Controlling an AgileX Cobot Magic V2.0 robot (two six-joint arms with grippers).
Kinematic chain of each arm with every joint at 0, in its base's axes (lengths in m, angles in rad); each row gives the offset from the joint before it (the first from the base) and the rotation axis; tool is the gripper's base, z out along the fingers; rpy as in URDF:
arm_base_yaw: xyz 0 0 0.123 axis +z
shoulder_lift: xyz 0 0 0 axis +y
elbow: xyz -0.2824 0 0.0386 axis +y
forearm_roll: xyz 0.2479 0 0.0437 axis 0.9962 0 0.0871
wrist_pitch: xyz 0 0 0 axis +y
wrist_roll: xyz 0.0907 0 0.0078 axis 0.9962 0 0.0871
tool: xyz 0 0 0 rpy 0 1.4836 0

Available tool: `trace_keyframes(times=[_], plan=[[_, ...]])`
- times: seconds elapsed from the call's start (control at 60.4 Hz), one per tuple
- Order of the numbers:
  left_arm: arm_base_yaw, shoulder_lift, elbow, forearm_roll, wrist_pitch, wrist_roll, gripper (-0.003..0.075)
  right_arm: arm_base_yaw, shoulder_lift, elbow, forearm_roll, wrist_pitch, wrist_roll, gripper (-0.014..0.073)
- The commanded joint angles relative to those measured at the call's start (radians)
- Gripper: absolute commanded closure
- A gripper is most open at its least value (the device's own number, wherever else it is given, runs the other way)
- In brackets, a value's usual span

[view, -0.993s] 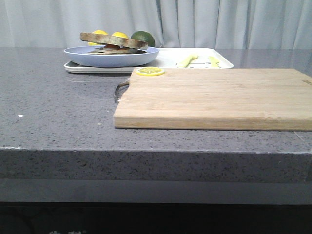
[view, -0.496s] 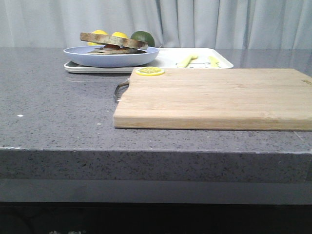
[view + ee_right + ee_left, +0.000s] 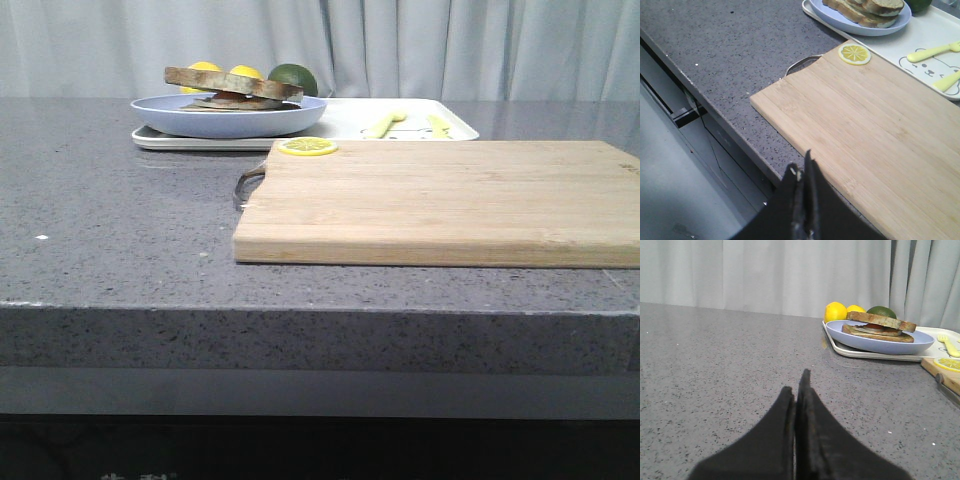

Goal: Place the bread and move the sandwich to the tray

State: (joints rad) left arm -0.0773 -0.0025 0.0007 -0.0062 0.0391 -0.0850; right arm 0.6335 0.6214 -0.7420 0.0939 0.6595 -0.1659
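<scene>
The sandwich (image 3: 238,100) sits on the pale blue plate (image 3: 200,118), which stands on the left end of the cream tray (image 3: 345,125) at the back. The bread (image 3: 233,82) lies tilted on top as its upper slice. In the left wrist view the sandwich (image 3: 879,330) and plate (image 3: 880,344) are ahead to the right, well away from my left gripper (image 3: 796,382), which is shut and empty over bare counter. My right gripper (image 3: 802,167) is shut and empty at the counter's front edge, beside the cutting board (image 3: 875,130). Neither gripper shows in the front view.
A light wooden cutting board (image 3: 450,200) with a metal handle (image 3: 250,183) covers the right half of the counter; a lemon slice (image 3: 307,147) lies on its far left corner. Yellow cutlery (image 3: 385,123) lies on the tray. Lemons (image 3: 203,68) and a lime (image 3: 293,78) sit behind the plate.
</scene>
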Motion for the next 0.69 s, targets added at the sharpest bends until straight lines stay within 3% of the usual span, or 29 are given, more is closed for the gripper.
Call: trace_keyframes(times=[0.0,0.149,0.265,0.48,0.678], plan=[[0.001,-0.021,0.005,0.000,-0.084,-0.009,0.0738,0.000,0.003,-0.028,0.003,-0.078,-0.003,0.0661],[0.001,-0.021,0.005,0.000,-0.084,-0.009,0.0738,-0.006,-0.013,-0.016,0.001,-0.083,-0.003,0.0661],[0.001,-0.021,0.005,0.000,-0.084,-0.009,0.0738,-0.117,-0.073,0.049,-0.001,-0.111,-0.003,0.0661],[0.000,-0.021,0.005,0.000,-0.084,-0.009,0.0738,-0.404,-0.306,0.331,-0.001,-0.440,-0.003,0.0661],[0.000,-0.021,0.005,0.000,-0.084,-0.009,0.0738,-0.526,-0.538,0.597,0.027,-0.654,-0.003,0.0661]])
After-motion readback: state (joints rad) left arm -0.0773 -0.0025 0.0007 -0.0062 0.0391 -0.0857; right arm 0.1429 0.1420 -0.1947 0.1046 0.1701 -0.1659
